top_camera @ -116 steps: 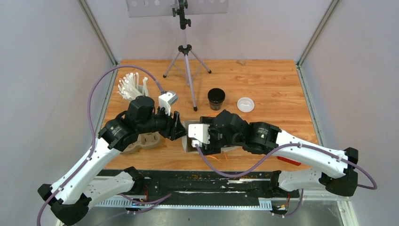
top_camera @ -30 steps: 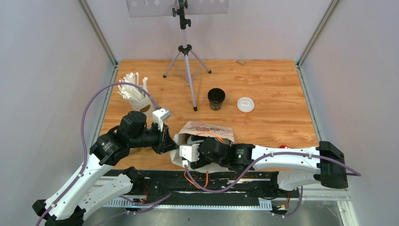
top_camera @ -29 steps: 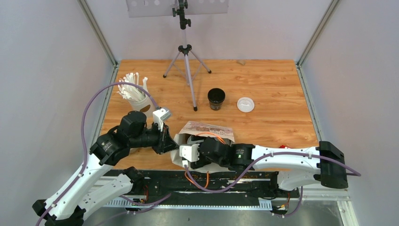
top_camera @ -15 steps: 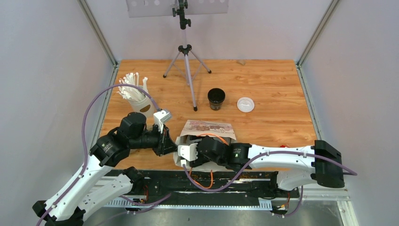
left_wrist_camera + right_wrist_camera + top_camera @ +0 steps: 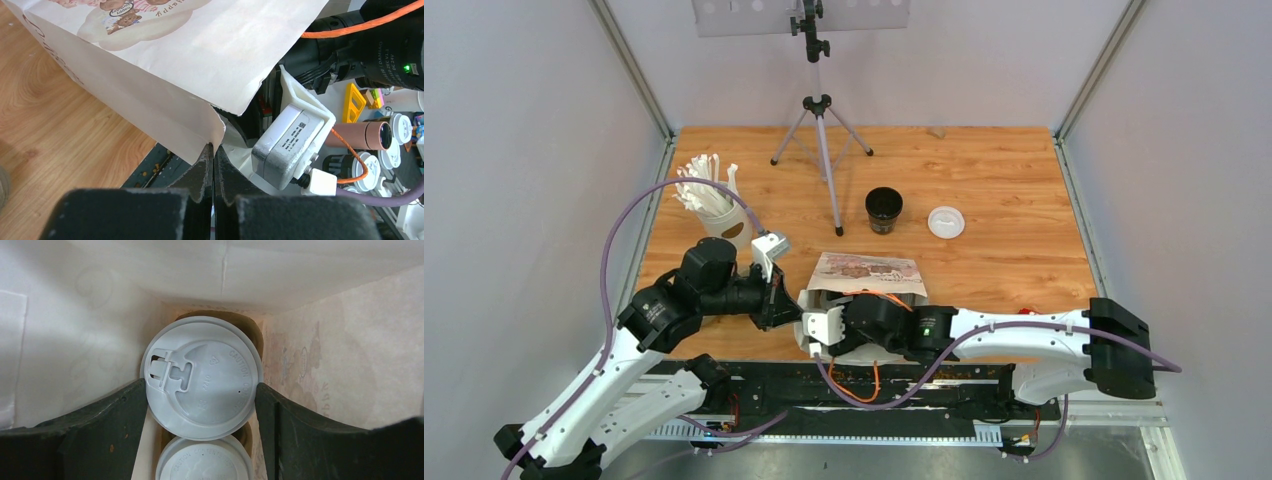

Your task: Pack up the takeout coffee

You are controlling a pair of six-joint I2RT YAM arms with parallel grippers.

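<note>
Bag-holding falls to the left end effector (image 5: 213,150), pressed together on the mouth edge of the printed white paper bag (image 5: 190,55), apparently to hold the opening spread. Inside the bag, the right end effector (image 5: 200,390) is clamped on a cup with a round white plastic lid (image 5: 210,365), probably to seat it just beside a second lidded cup (image 5: 205,462). One unlidded black paper cup (image 5: 884,207) and a loose white lid (image 5: 946,221) sit apart on the wooden bench (image 5: 1024,170), not yet packed.
</note>
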